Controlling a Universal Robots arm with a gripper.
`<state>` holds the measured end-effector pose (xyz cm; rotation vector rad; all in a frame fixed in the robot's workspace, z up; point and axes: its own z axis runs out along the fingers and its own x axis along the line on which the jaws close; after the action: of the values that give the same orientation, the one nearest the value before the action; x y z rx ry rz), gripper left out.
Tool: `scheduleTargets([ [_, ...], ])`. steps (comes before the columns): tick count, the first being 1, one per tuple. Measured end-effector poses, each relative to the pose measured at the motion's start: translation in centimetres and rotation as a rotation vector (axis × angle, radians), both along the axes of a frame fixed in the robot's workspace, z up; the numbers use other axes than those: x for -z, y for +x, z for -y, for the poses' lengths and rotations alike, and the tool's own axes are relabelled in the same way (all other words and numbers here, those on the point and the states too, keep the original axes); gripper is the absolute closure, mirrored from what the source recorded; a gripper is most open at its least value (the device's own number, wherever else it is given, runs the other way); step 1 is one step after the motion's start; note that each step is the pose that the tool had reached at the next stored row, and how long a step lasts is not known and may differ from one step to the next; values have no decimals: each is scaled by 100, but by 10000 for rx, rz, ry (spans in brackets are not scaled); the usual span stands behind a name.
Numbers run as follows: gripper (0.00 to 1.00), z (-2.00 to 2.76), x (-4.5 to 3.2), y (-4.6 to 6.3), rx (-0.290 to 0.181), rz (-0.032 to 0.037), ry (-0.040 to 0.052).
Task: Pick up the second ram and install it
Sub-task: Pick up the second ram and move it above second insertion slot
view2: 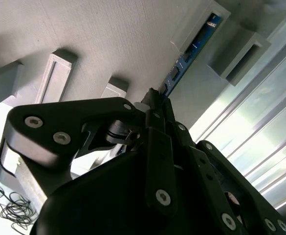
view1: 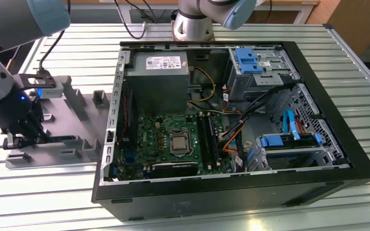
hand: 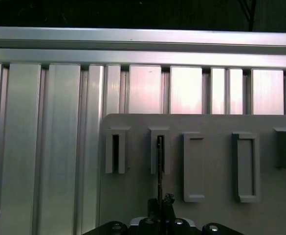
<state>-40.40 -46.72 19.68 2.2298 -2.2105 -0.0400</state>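
Note:
The second ram [view2: 186,59] is a thin blue-green stick standing on edge on the grey fixture plate [view2: 108,34]. Its far end sits in a slotted grey block [view2: 196,27]. My gripper [view2: 156,96] is shut on the near end of the stick. In the first wrist view the ram [hand: 160,169] shows edge-on as a dark line running from a slotted block [hand: 160,149] down to my gripper [hand: 161,204]. In the exterior view my gripper [view1: 19,140] is low over the fixture plate [view1: 63,118], at the view's left, outside the computer case [view1: 339,144].
The open case holds the green motherboard [view1: 165,139] with long black memory slots [view1: 207,139], a grey power supply [view1: 159,77] and blue drive brackets [view1: 281,142]. Several grey blocks [view1: 75,98] stand on the fixture plate. The ribbed metal table [view1: 44,192] lies all around.

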Motion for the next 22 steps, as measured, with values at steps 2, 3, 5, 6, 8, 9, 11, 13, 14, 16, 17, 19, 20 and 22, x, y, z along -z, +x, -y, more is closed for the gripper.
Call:
scheduleTargets([
  [2,86,0,-10,0,0,-1,-1],
  [3,86,0,-12,0,0,0,0],
  [5,86,0,-15,0,0,0,0],
  [6,86,0,-17,0,-1,0,0],
  [8,86,0,-22,0,0,0,0],
  [9,86,0,-25,0,0,0,0],
  [11,86,0,-30,0,0,0,0],
  [13,86,0,-34,0,0,1,1],
  [14,86,0,-36,0,0,1,0],
  [16,86,0,-37,0,0,0,0],
  [17,86,0,-40,0,0,-1,-1],
  [19,86,0,-42,0,0,0,0],
  [20,86,0,-44,0,0,-1,-1],
  [22,86,0,-47,0,0,1,0],
])
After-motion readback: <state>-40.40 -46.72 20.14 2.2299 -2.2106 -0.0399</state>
